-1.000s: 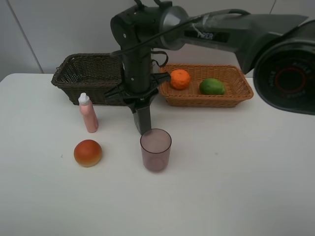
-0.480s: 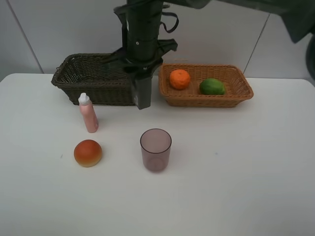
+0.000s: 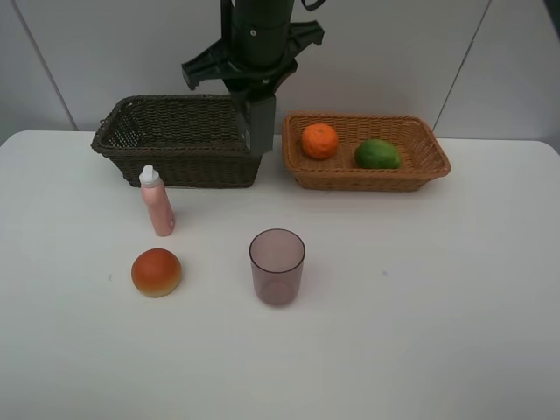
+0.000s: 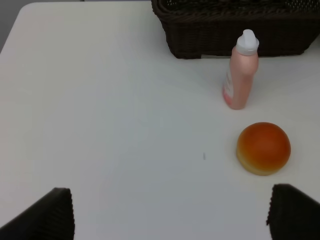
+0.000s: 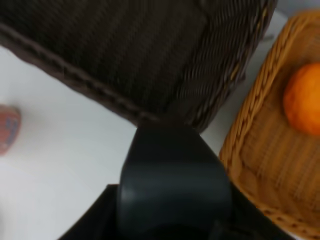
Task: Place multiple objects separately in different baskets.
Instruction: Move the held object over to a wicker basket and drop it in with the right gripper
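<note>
You have the right gripper [image 3: 256, 92], top centre of the high view, clamped on the dark grey box [image 3: 260, 131] at the dark brown basket's [image 3: 175, 166] right end, the left gripper [image 4: 170, 215] gaping open, while orange [image 3: 320, 140] and lime [image 3: 377, 154] lie in the tan basket [image 3: 430, 150] at upper right.

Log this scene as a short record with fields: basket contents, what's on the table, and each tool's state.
Light orange-tan wicker basket: orange, green lime
White table: pink bottle with white cap, red-orange round bun, translucent purple cup
Right tool: shut on dark grey rectangular box, held above deep dark brown wicker basket's right end
Left tool: open, empty, above table
</note>
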